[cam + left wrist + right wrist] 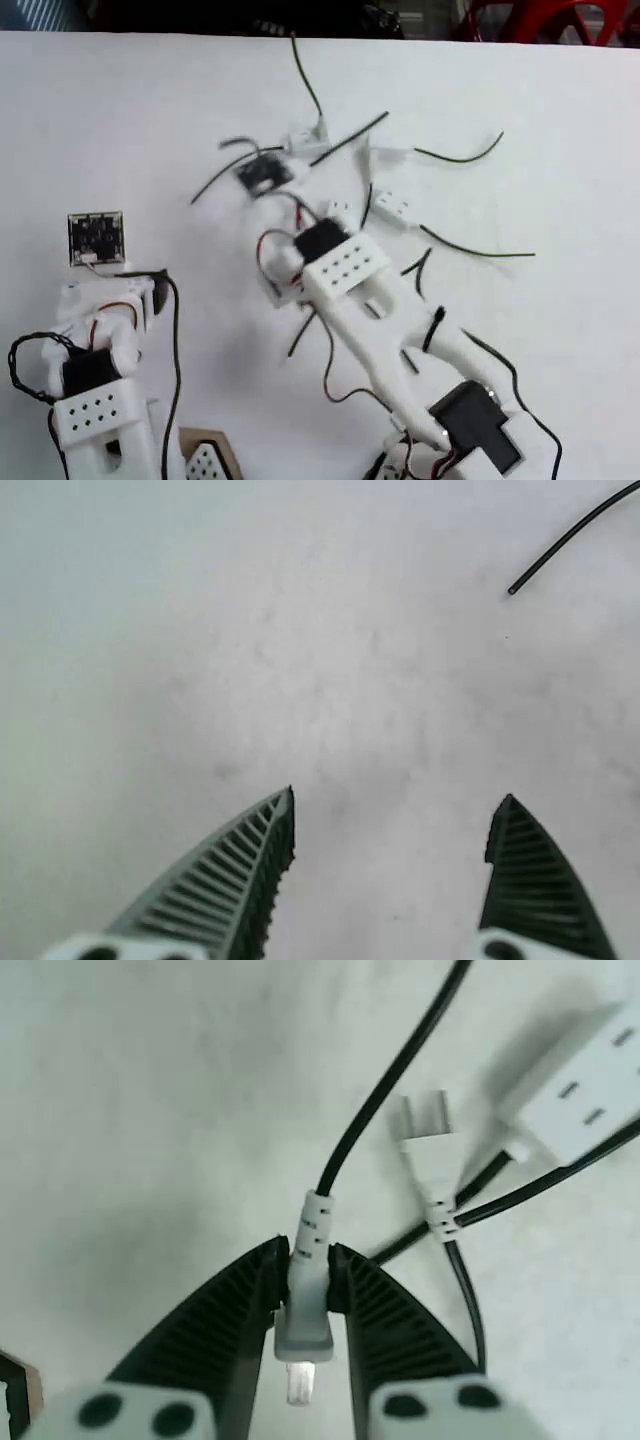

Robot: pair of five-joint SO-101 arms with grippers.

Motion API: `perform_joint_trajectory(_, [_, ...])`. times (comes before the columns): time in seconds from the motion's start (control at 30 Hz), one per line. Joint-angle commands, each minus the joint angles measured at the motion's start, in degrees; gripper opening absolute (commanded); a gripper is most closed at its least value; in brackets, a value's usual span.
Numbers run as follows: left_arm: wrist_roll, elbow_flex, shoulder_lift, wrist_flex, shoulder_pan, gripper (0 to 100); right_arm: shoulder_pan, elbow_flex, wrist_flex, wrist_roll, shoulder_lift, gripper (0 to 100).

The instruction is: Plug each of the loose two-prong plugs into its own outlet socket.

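Observation:
My right gripper (305, 1250) is shut on a white two-prong plug (303, 1310), gripping its body sideways, with the black cord (390, 1080) running away over the table. Beyond it lies a second white plug (425, 1145), loose, beside a white outlet strip (585, 1090) with slotted sockets. From above, the right gripper (262, 175) is near the table's middle, next to a white outlet piece (305, 140). Two more white outlet pieces (392, 207) lie to its right among black cords. My left gripper (400, 800) stands open over bare white table at the near left.
Thin black cords (470, 248) spread across the middle and right of the table. A loose cord end (560, 545) lies ahead of the left gripper. A brown cardboard piece (215, 440) sits at the front edge. The left arm (95, 340) stands at the front left.

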Motion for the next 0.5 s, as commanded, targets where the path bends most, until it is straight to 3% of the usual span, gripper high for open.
perform_joint_trajectory(0.0, [-1.49,-0.09,-1.19,-1.32,-0.04,31,-2.51,1.49,-4.79,0.44,-0.40,1.7])
perform_joint_trajectory(0.33, [-1.93,0.09,-1.19,-1.32,-0.04,31,-4.00,1.67,-6.81,5.36,10.95,2.3])
perform_joint_trajectory(0.47, [-1.93,0.09,-1.19,-1.32,-0.04,31,-4.00,1.67,-6.02,5.36,13.05,11.1])
